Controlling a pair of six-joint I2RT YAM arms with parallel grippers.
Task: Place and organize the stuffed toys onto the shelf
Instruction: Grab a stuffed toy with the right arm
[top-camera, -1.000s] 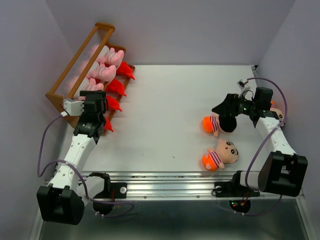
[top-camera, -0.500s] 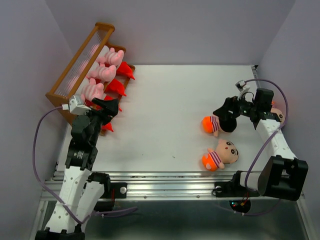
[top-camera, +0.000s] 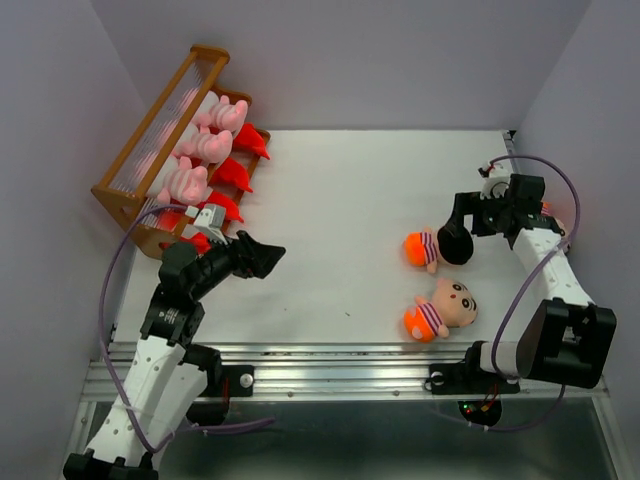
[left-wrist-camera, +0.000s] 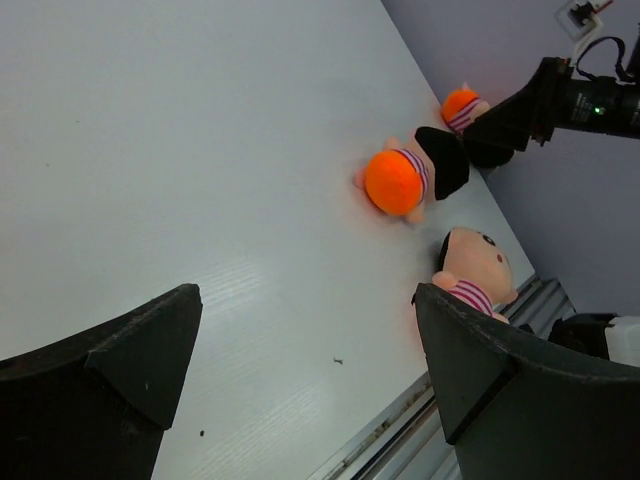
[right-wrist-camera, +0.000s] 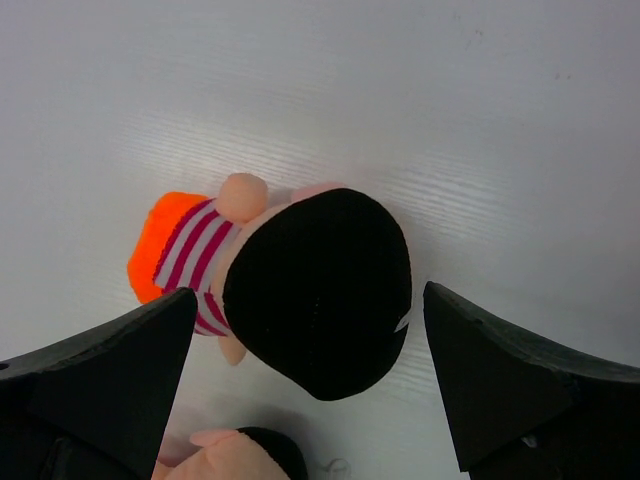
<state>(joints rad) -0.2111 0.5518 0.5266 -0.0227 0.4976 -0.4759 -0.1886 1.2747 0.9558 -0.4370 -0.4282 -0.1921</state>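
At your upper left you see pink pigs (top-camera: 210, 145) and red monsters (top-camera: 238, 175) on the brown shelf (top-camera: 210, 52), while at right the boy dolls (top-camera: 447, 305) wear orange bottoms and magenta-and-white stripes (black hair).

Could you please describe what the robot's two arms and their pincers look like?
Both the left arm and right arm have white links with black joints and bases, each trailed by a looping purple cable. The left pincer and right pincer are matte black with broad, wedge-shaped fingers.
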